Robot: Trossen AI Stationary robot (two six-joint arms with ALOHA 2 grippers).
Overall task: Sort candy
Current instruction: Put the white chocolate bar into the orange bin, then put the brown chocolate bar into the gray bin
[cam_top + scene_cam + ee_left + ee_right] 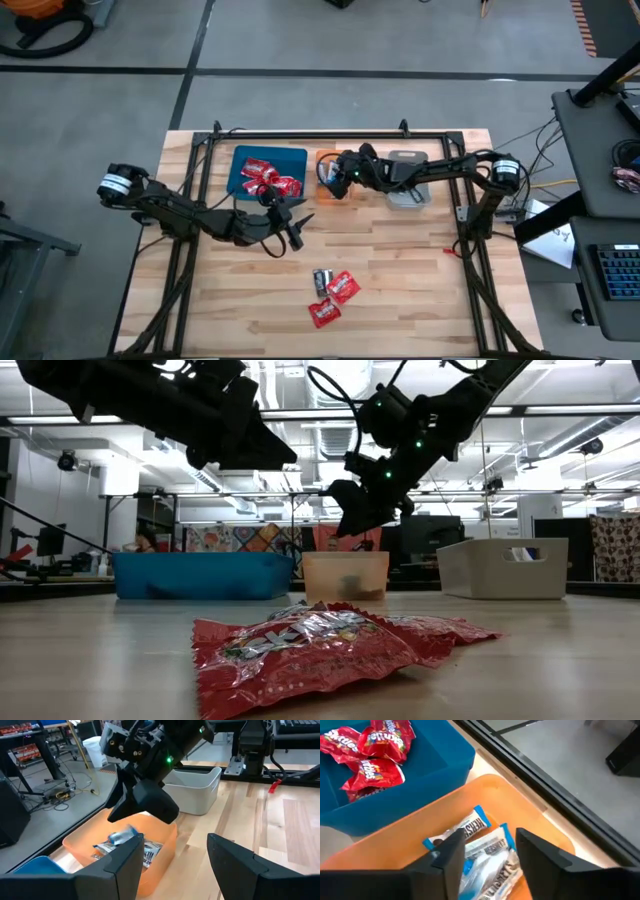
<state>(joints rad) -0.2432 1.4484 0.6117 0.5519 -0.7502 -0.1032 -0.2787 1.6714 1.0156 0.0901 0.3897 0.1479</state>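
**Candy split between trays and table, both grippers empty**

Blue-and-white candy bars (485, 847) lie in the orange tray (530, 815), piled loosely on its floor; in the left wrist view one blue-and-white piece (121, 836) shows just above the pile, under the right gripper, and whether it rests on the others cannot be told. Red candy bags (367, 750) sit bunched in the blue tray (292, 158), which stands just beside the orange one. More candy remains out on the wooden table (400, 290) toward the front: two red bags (335, 298) and one dark-wrapped piece (322, 279) close together, well apart from the trays. The low view shows a red bag (320, 650) lying flat on the wood in the foreground.

The right gripper (330, 178) hangs over the orange tray, its fingers parted and nothing between them. The left gripper (296, 226) is over bare table just in front of the blue tray, its fingers partly open and holding nothing.

A grey tray (410, 196) stands on the far side of the orange tray from the blue one, beneath the right arm; something small shows inside it in the low view, too unclear to name.
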